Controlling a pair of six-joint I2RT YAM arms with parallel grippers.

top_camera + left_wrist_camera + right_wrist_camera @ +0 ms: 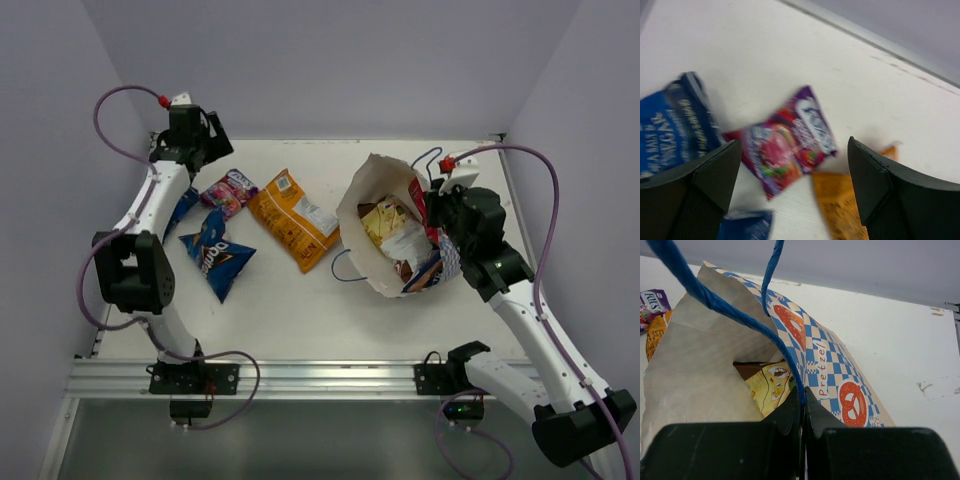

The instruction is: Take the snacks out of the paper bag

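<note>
Paper bag [365, 215] [835, 375] right-center on table [300, 320], tilted, mouth open. Yellow packet [385, 222] [771, 385] + more inside. R gripper [440, 215] [803, 395] jaws together, pinching bag rim at blue cord handle [715, 302]. Out at left: orange packet [293, 218], purple packet [229, 190] [790, 145], blue packet [217, 252], second blue packet [183, 205] [670, 125]. L gripper [205, 135] [792, 142] jaws wide apart over purple packet, nothing held.

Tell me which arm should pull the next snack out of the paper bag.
Left, probably. The left pincer is open and empty, though far from the paper bag. The right pincer is shut on the bag's rim, holding it open with a yellow packet showing inside.
</note>
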